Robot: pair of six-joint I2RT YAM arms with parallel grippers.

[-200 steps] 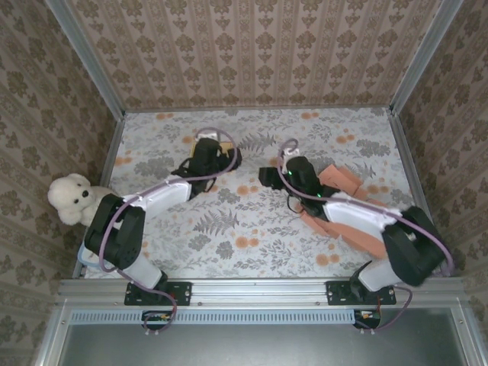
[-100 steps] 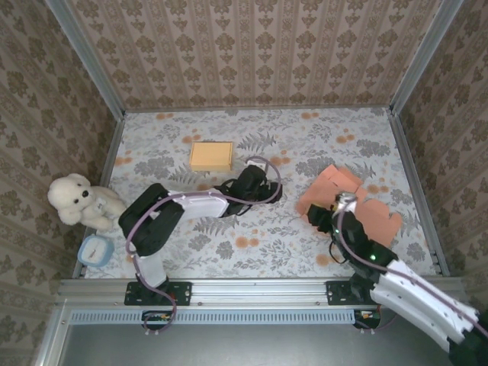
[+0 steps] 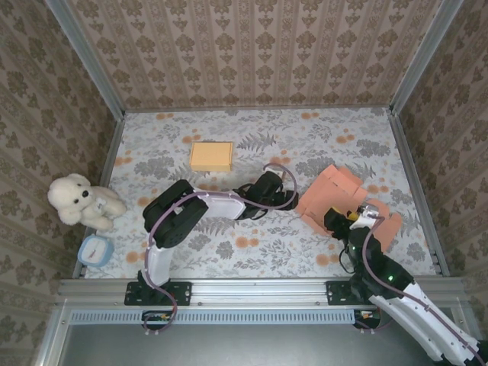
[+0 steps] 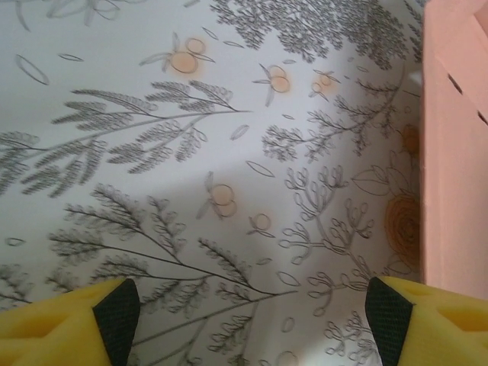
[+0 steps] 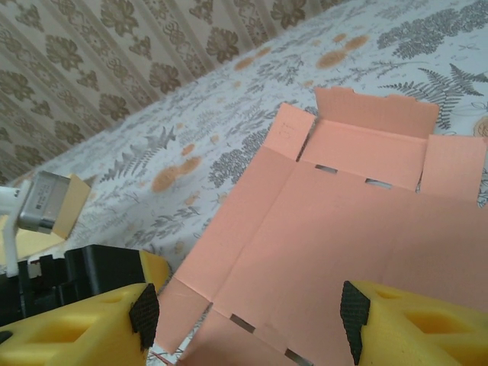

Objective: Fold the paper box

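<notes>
The unfolded pink paper box (image 3: 339,191) lies at the right of the surface (image 3: 320,145). Left gripper (image 4: 244,316) and right gripper (image 5: 244,320) fingers stand apart, empty. Grasp a side flap (image 5: 456,168) squarely; fold along its crease.

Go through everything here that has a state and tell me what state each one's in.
pink paper box: unfolded, lying open, far flaps tilted up.
orange box: folded up, closed.
left gripper: open, empty.
right gripper: open, empty, above the pink paper box.
</notes>
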